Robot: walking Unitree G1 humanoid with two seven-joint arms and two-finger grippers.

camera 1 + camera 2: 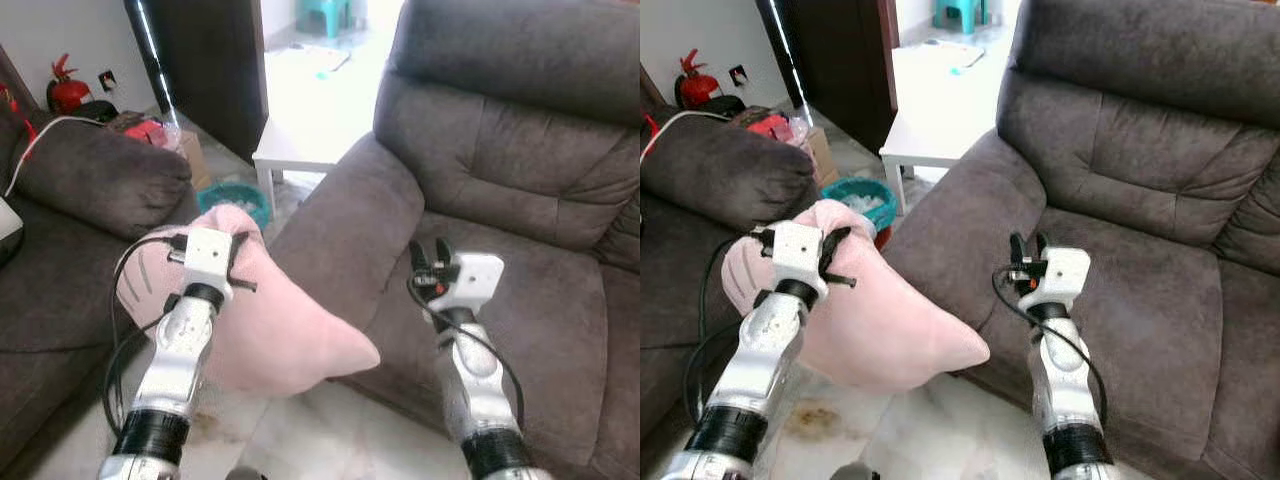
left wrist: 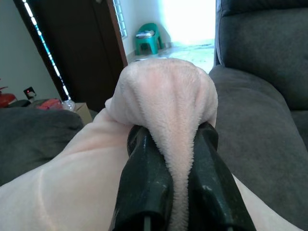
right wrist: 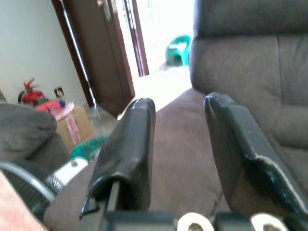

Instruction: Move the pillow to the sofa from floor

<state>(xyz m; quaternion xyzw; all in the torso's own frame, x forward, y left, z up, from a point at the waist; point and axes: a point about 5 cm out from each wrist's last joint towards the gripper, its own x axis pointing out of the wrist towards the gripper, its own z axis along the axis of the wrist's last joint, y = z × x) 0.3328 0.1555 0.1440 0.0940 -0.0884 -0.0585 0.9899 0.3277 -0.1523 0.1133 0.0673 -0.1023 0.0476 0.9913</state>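
Left gripper (image 1: 238,262): fingers pinched tight on a fold of the pink pillow (image 1: 285,340); in the left wrist view the plush fabric bulges up between the two black fingers (image 2: 147,178). Left arm reaches up and forward from low left, forearm tilted slightly rightward. Pillow held off the floor, hanging in the gap between the dark sofa at left (image 1: 90,180) and the grey sofa (image 1: 520,180), its right corner near that sofa's front edge, beside the armrest (image 1: 345,230). Behind the pillow: teal basket (image 1: 235,200), white side table (image 1: 300,150) by the doorway. Far left back: red fire extinguisher (image 1: 68,92).

Right gripper (image 1: 430,258): fingers parted, nothing between them, raised over the grey sofa's seat cushion (image 1: 560,300) just inside the armrest. Right arm rises near-vertical from below, wrist pointing toward the backrest.
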